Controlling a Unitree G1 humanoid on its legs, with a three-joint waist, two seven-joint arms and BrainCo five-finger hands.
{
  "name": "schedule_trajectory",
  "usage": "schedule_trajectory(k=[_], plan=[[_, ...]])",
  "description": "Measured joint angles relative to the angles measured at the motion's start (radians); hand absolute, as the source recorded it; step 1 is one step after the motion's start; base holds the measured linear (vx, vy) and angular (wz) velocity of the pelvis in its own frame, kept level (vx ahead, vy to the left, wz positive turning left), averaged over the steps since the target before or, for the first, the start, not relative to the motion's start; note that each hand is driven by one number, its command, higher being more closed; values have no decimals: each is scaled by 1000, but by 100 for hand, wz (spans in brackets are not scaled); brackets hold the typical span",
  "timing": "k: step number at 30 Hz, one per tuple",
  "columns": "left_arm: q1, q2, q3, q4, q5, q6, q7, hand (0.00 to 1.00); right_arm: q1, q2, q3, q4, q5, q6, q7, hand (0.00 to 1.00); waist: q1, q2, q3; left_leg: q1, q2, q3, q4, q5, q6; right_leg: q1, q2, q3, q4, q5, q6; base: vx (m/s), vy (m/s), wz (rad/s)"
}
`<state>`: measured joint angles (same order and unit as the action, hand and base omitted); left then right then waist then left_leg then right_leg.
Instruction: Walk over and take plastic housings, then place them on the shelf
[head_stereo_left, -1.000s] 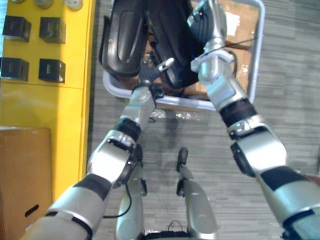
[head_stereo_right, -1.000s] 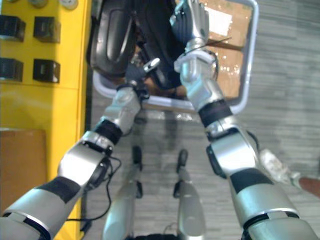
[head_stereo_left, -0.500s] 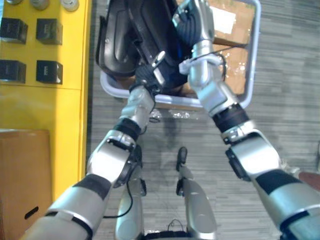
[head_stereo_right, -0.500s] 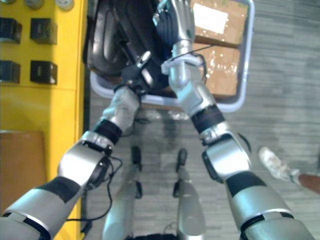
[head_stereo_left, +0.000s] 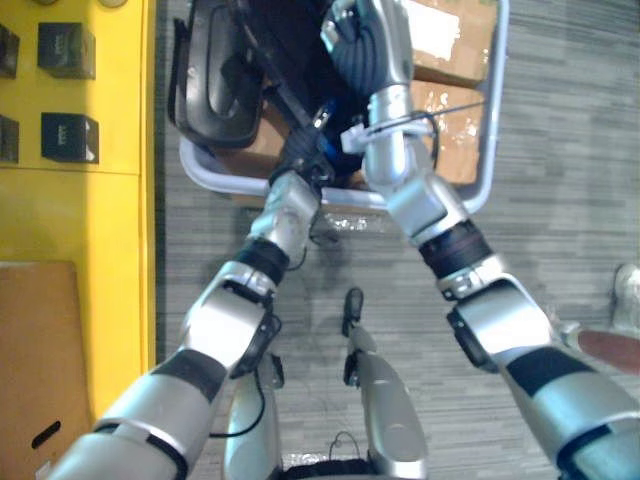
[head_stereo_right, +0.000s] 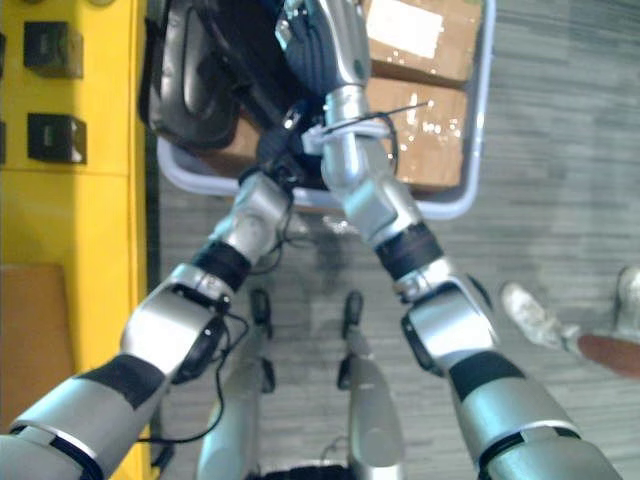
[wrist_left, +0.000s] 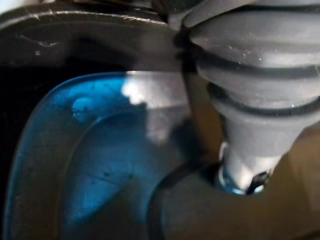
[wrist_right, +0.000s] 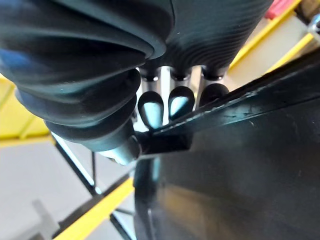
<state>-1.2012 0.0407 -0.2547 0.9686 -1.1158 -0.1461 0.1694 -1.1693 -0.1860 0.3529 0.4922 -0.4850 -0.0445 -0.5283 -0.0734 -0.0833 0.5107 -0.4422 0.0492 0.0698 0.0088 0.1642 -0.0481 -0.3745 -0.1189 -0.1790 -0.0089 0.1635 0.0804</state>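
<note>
Two black plastic housings stand in a cart: one (head_stereo_left: 215, 80) at the left, one (head_stereo_left: 290, 45) beside it in the middle. My right hand (head_stereo_left: 365, 45) is shut on the middle housing's upper edge; in the right wrist view its fingers (wrist_right: 180, 102) curl over the black rim (wrist_right: 240, 170). My left hand (head_stereo_left: 303, 150) reaches in low at the same housing, just past the cart's near rail, with its fingers hidden by the black plastic. The left wrist view has the hand's dark cover (wrist_left: 260, 65) close against the housing's blue-lit inner wall (wrist_left: 90, 150).
The cart's grey tube rim (head_stereo_left: 490, 150) frames cardboard boxes (head_stereo_left: 450, 40) at the right. A yellow shelf (head_stereo_left: 90, 220) with small black boxes (head_stereo_left: 65, 50) runs along the left, a brown carton (head_stereo_left: 30, 360) below it. A person's shoe (head_stereo_right: 530, 315) is on the floor at the right.
My left hand has pushed further in under the middle housing and its fingers have gone out of sight. The right hand keeps its hold. The camera has shifted to the right.
</note>
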Motion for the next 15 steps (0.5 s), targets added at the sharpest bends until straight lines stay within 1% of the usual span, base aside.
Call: schedule_trajectory(k=[2,3,6,9,11,13,14,15], plan=[[18,-6,0,-14,-16,-10,0,100,15,-1,1,-15,0,-7,0,100,-1,0,0,0,0,0,1,-1,0,0,0,1,0,0,0,0,0,0],[31,-7,-1,-25,-16,-15,0,100,23,-1,0,-16,0,-15,0,0,-1,0,0,-1,1,0,2,-1,0,0,0,1,0,0,0,0,0,0],[49,-8,-4,-40,-8,-20,5,100,65,-1,-12,-43,-4,-24,-1,0,0,0,0,-7,1,-1,11,-5,-1,0,0,0,0,0,0,0,0,0],[71,-8,-10,-70,50,-21,12,100,105,-1,-33,-72,-23,-36,-18,0,3,0,0,-16,1,-2,35,-19,1,0,0,0,4,-1,0,0,0,0],[75,-8,-28,-72,140,-21,44,100,144,-1,-71,-94,-37,-39,-19,0,4,0,0,-14,0,-4,41,-21,2,7,0,-3,5,-1,0,-8,-9,3],[86,-9,-28,-110,283,-21,103,100,190,0,-125,-110,-39,-34,-20,0,5,0,0,-12,-1,-7,46,-22,3,10,-1,-6,10,-2,-2,-18,-17,6],[94,-9,-26,-128,324,-22,121,100,206,0,-138,-116,-39,-34,-21,0,6,0,0,-12,-2,-7,49,-23,4,11,-1,-7,15,-5,-4,0,0,0],[107,-9,-22,-155,426,-22,166,100,241,0,-159,-140,-39,-33,-25,0,7,0,0,-9,-1,-7,58,-27,5,13,-1,-7,25,-9,-5,0,0,0]])
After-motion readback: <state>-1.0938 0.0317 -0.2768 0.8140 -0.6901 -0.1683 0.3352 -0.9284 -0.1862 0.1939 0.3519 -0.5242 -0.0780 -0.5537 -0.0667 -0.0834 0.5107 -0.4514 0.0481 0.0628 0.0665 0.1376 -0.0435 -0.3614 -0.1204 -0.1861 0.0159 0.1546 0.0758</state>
